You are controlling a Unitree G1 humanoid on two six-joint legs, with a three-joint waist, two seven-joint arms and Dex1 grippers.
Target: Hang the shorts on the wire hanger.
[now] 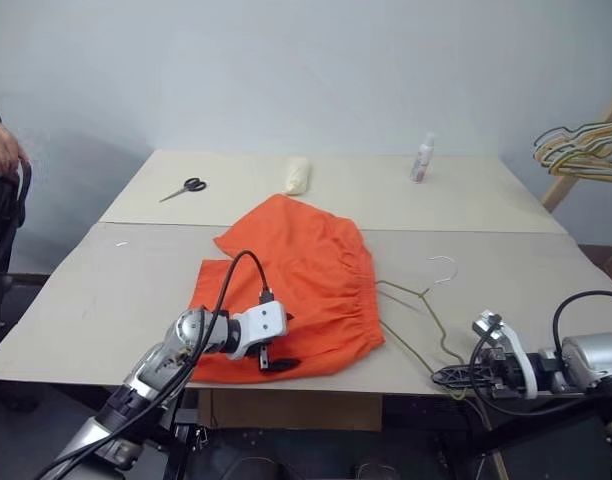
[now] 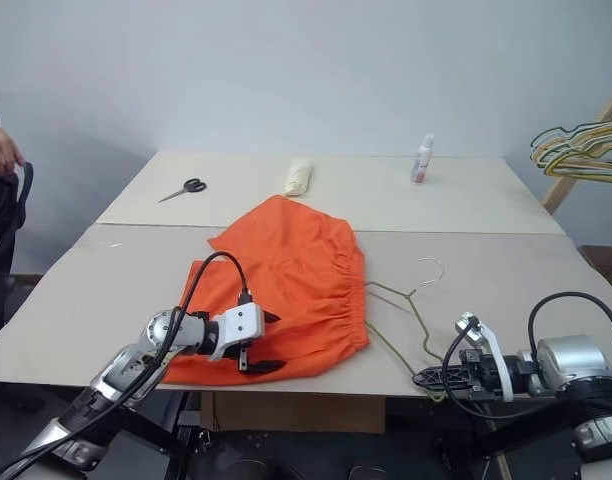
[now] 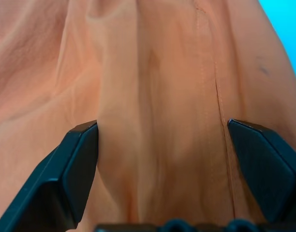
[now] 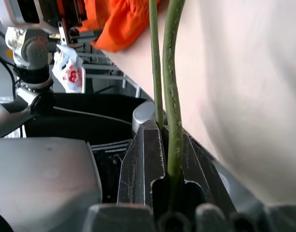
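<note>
Two claws work at the near edge of the bench [image 1: 106, 290], and the shorts [image 1: 296, 270] serve as the landmark, lying crumpled in the middle of it. The left claw [image 1: 271, 345] sits over the near hem of the shorts with its black fingers [image 3: 75, 169] spread wide, orange cloth between them in the left wrist view; whether they press the fabric cannot be told. Just beside the shorts, on the side of the gathered waistband, lies the wire hanger [image 1: 421, 315], its hook pointing away from the robot and one arm of the triangle reaching up to the waistband. The right claw [image 1: 451, 377] is clamped on the near corner of the wire hanger, with the thin wire [image 4: 170, 96] running out from between the closed fingers. Beyond the shorts, towards the wall, lie scissors [image 1: 184, 188], a pale roll [image 1: 297, 176] and a small bottle [image 1: 422, 158]. Well apart from the shorts, off the bench, hangs a bunch of coloured hangers [image 1: 581, 150].
</note>
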